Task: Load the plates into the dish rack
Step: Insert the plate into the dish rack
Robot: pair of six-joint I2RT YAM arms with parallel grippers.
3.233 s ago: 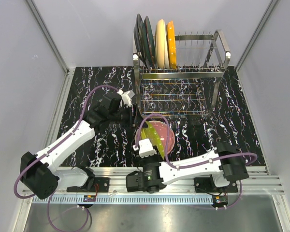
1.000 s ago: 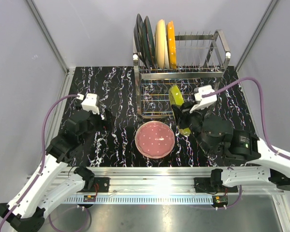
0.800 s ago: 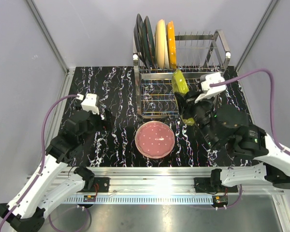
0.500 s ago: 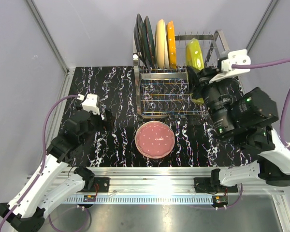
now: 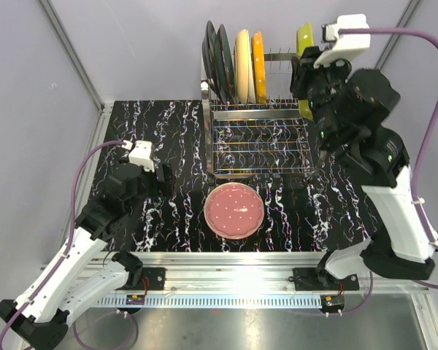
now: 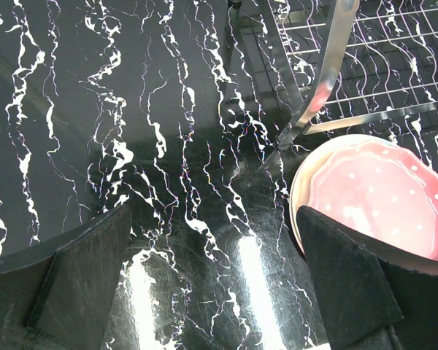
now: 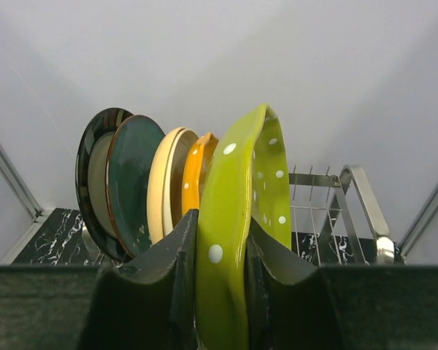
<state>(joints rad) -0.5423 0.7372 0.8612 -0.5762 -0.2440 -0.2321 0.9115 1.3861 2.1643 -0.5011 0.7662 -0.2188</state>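
Green plate [image 7: 230,219] carried up to rack [image 5: 263,112], right jaws grasping it, lower rim hidden, left jaws released

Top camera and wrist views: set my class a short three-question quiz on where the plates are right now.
1. True or false: the pink plate lies flat on the table, outside the dish rack.
2. How many plates stand in the dish rack?
3. Which plate does the right gripper grip? A pink, B green, C orange.
Key: 1 true; 2 six; 3 B, the green plate.
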